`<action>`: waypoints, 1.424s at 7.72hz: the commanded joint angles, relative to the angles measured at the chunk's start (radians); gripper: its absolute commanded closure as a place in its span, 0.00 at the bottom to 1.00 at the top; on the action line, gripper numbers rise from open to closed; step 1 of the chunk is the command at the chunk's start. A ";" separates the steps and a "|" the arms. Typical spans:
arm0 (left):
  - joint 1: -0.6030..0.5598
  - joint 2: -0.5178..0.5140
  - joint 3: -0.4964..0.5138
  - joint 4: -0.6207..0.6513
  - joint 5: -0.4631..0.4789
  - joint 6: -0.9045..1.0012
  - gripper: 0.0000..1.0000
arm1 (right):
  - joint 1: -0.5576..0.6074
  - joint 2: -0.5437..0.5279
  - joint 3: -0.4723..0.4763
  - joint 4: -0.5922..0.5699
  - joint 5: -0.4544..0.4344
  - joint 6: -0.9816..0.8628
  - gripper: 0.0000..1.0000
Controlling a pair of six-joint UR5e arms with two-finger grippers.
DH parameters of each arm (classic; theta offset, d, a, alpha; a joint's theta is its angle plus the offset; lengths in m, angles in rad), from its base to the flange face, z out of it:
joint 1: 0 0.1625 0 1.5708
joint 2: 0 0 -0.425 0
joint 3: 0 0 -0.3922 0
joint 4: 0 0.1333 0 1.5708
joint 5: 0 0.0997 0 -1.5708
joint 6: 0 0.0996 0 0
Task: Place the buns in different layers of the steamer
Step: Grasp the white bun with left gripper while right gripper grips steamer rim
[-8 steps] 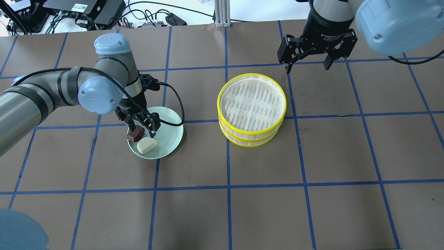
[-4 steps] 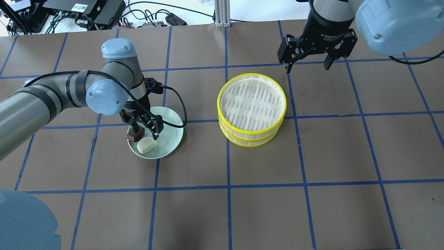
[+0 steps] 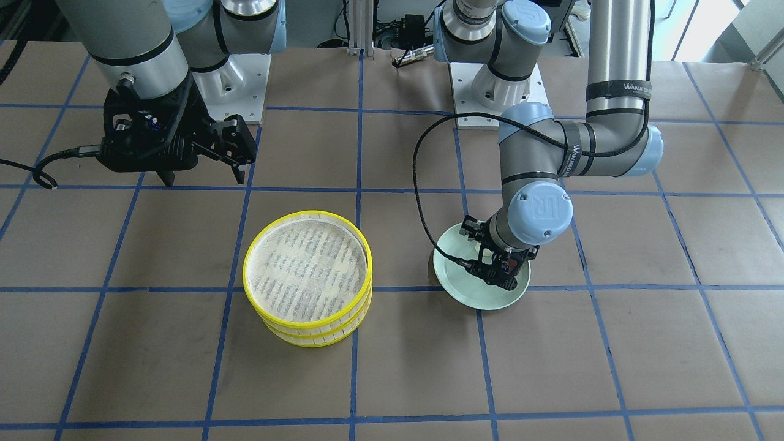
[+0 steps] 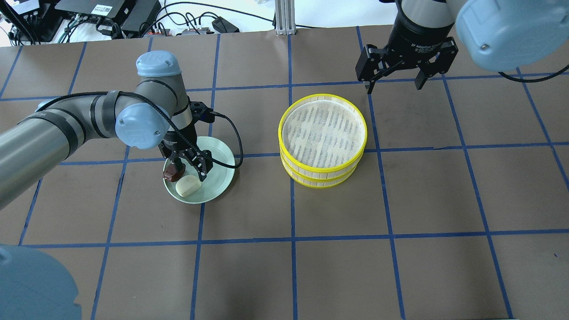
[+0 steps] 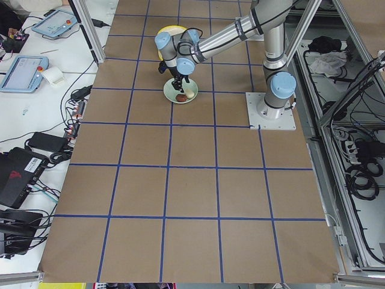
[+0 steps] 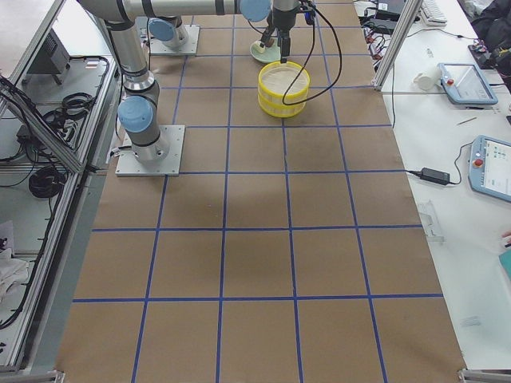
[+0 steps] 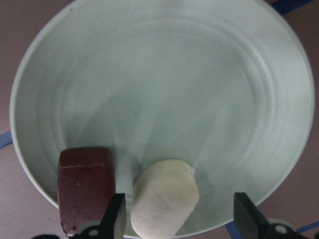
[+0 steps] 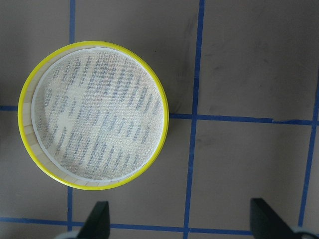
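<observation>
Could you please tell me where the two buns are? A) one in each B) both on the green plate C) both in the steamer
B: the white bun and brown bun both lie on the green plate; the steamer shows only its liner.

The plate (image 7: 164, 69) is smooth, matt and faintly speckled; the steamer (image 8: 94, 114) has woven mesh lining; the desk (image 4: 338, 266) is matt brown paper.
</observation>
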 commanded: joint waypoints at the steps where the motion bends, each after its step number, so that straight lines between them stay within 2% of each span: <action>1: -0.025 -0.001 0.001 0.003 0.023 0.085 0.16 | 0.000 -0.001 0.000 0.001 -0.001 -0.001 0.00; 4: -0.025 -0.016 0.006 0.027 0.025 0.107 0.16 | 0.000 0.001 0.002 0.001 0.015 0.011 0.00; 5: -0.025 -0.019 0.012 0.037 0.028 0.153 0.17 | 0.000 0.004 0.032 -0.013 0.015 0.010 0.00; 6: -0.025 -0.019 0.014 0.037 0.057 0.176 0.17 | 0.006 0.037 0.111 -0.177 0.013 0.010 0.00; 7: -0.025 -0.019 0.014 0.037 0.062 0.196 0.18 | 0.006 0.053 0.151 -0.261 0.016 0.010 0.00; 11: -0.051 -0.027 0.000 0.035 0.059 0.198 0.19 | 0.008 0.217 0.173 -0.372 0.016 0.008 0.00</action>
